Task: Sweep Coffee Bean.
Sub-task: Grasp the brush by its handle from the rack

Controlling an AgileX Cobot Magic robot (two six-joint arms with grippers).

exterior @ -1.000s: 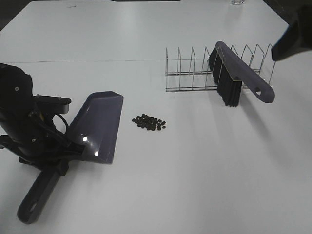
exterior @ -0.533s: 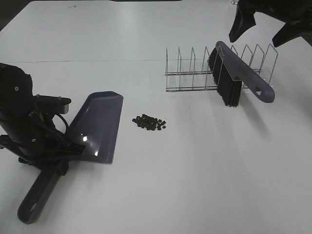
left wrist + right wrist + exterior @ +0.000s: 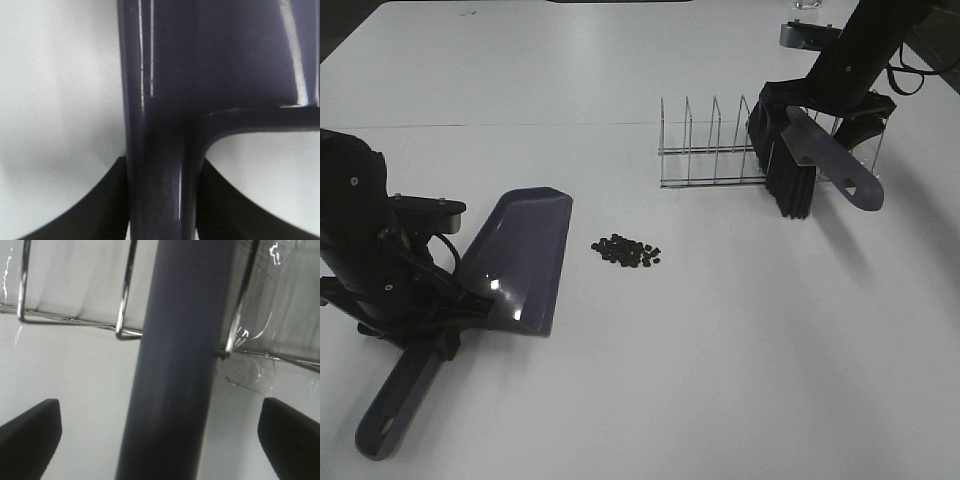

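From overhead only, coffee bean (image 3: 626, 252) near dustpan (image 3: 525, 255)

left hand (image 3: 162, 200) clamped tight, held low, right hand (image 3: 820, 106) spread wide, pointing downward

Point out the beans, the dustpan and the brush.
beans (image 3: 626, 252), high view, middle of the pile.
dustpan (image 3: 525, 255), high view, flat of the scoop.
brush (image 3: 835, 165), high view, bare part of the handle.
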